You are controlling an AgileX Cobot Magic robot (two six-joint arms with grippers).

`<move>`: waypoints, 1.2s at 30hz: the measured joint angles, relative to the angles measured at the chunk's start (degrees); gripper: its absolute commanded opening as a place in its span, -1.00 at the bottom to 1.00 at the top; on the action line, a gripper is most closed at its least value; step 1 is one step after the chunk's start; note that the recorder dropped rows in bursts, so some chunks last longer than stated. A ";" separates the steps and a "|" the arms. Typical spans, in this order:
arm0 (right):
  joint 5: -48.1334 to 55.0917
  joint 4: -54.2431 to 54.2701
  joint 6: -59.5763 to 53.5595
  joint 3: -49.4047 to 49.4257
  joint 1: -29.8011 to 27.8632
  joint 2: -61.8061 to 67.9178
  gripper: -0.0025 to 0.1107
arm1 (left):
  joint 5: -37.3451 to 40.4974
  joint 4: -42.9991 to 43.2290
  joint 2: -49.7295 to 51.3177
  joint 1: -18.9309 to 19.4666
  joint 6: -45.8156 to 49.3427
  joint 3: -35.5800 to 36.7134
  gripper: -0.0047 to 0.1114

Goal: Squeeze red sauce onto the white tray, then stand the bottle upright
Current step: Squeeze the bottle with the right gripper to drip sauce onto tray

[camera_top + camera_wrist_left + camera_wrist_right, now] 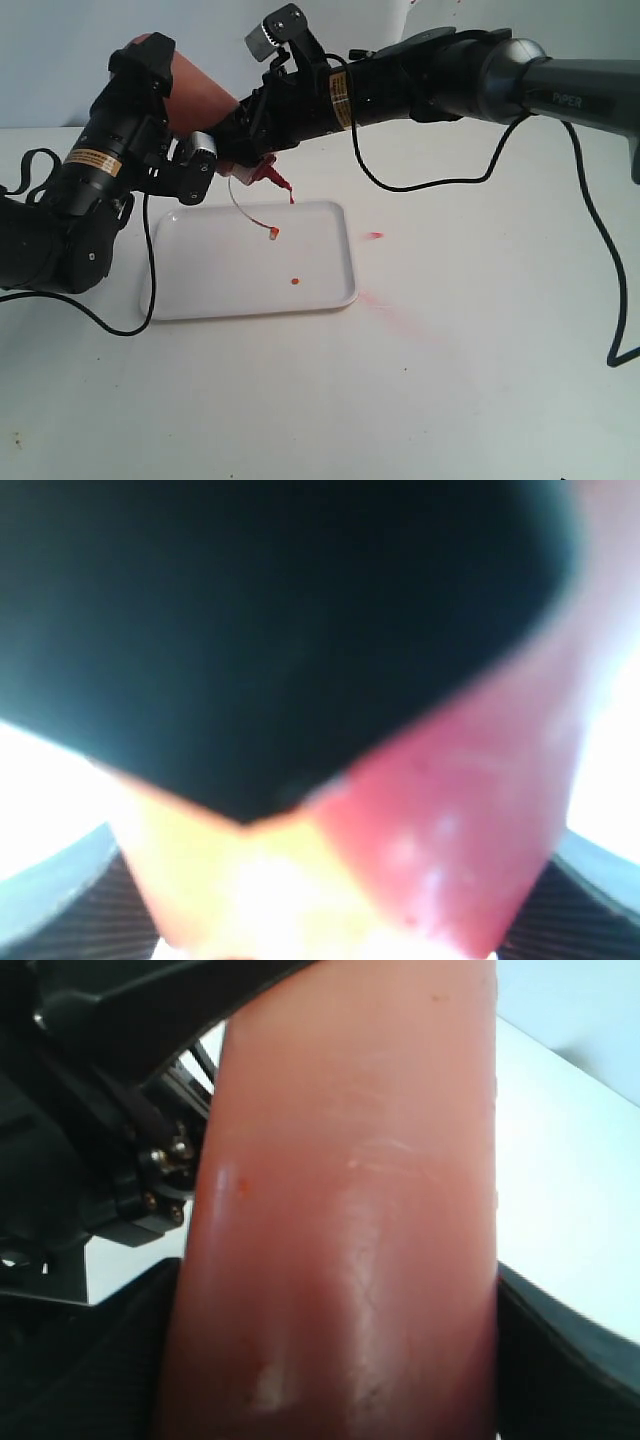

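Okay, so right now the bottle is up in the air, tipped nozzle-down over the far edge of the white tray. The tray sits on the left half of the tabletop. My left gripper is clamped on the fat base end. My right gripper reaches across and grips the body nearer the neck; in its wrist view the bottle fills the gap between both jaws. One drop of red sauce has landed near the tray's right end, and more hangs off the nozzle. The cap dangles below on its thin tether.

My read on handling: it's soft, thin plastic that dents under the jaws, which is great for squeezing but bad for a stable hold. It looks glossy, so probably slick, more so with sauce on it. I'd guess it's light, with the weight shifting as the sauce runs. For standing it up I'd hold mid-body, gently, well away from the messy nozzle. Watch that tether too, it could snag.
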 measured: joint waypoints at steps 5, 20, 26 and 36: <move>0.00 0.00 0.00 0.00 0.00 0.00 -0.96 | 0.00 0.00 0.00 0.00 0.00 0.00 -0.92; -0.22 0.00 0.00 0.00 0.00 0.00 -0.96 | 0.00 0.00 0.00 0.00 0.00 0.00 -0.92; -0.29 0.00 0.00 0.00 0.00 0.00 -0.42 | 0.00 0.00 0.00 0.00 0.00 0.00 -0.92; 0.48 0.00 0.00 0.00 -0.25 0.00 0.90 | 0.00 0.26 0.00 0.00 0.00 0.02 -0.92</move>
